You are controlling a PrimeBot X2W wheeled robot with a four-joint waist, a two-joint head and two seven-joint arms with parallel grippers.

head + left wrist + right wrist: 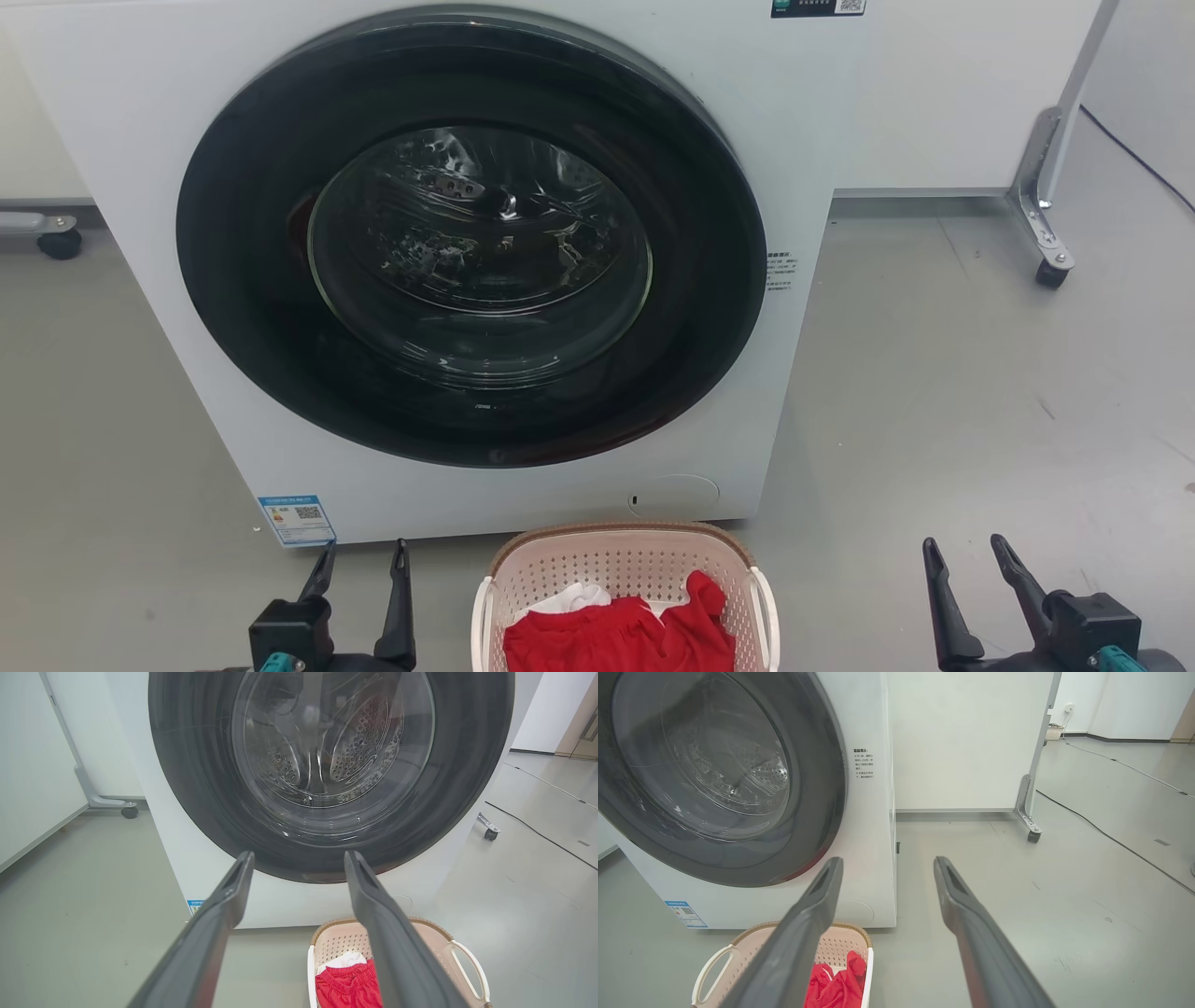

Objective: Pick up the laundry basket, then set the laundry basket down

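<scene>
The left tool (365,551) and the right tool (963,546), both open and empty, flank the laundry basket (616,563) standing on the floor (934,420) before the washer (140,140), apparently so each can reach its own side.

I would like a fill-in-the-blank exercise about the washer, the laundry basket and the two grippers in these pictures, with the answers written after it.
1. The round door of the washer is ____.
2. The laundry basket holds a ____ garment and something white.
3. The left gripper and the right gripper are both ____ and hold nothing.

Missing words: closed; red; open.
</scene>
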